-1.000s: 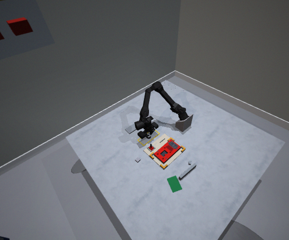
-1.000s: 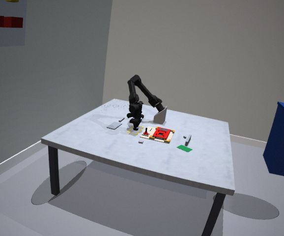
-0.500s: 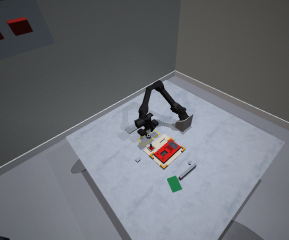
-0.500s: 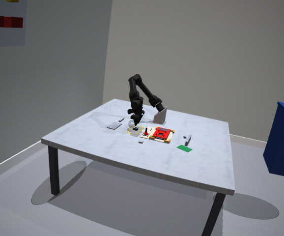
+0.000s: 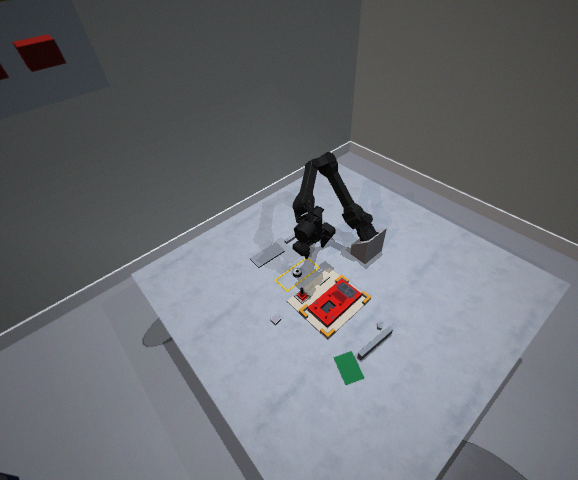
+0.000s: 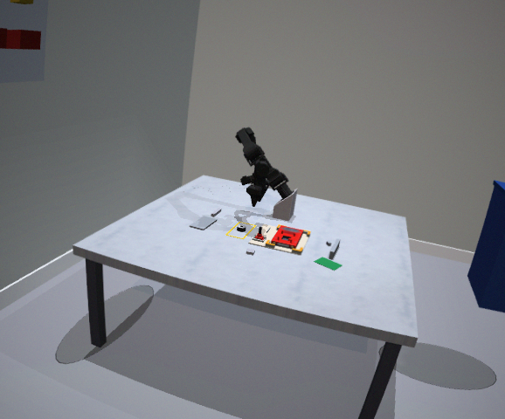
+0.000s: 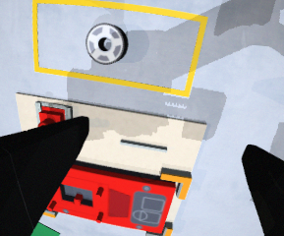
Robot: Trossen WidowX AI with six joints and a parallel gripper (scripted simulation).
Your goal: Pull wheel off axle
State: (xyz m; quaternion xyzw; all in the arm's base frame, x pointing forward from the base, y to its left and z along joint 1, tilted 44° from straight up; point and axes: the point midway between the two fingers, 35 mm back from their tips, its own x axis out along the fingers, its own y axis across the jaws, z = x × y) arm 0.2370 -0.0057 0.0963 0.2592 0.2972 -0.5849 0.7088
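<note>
The wheel (image 5: 297, 272) (image 6: 241, 228) (image 7: 96, 44), dark with a pale spoked face, lies flat on the table inside the yellow outline (image 5: 281, 286) (image 6: 234, 236) (image 7: 35, 39), clear of its lines. The upright axle (image 5: 302, 292) (image 6: 259, 232) is bare on its red base (image 7: 51, 114); in the wrist view a finger partly hides it. My gripper (image 5: 305, 255) (image 6: 253, 205) (image 7: 167, 138) is wide open and empty. It hangs above the table, apart from the wheel, and touches nothing that I can see.
A cream board (image 7: 146, 130) beside the outline carries the axle and a red panel (image 5: 337, 300) (image 6: 287, 236) (image 7: 109, 202) between orange corners. A grey plate (image 5: 267, 255) (image 6: 204, 223), a small block (image 5: 275, 319) (image 6: 250, 251), a grey bar (image 5: 375, 343) and a green sheet (image 5: 348, 367) (image 6: 328, 263) lie around.
</note>
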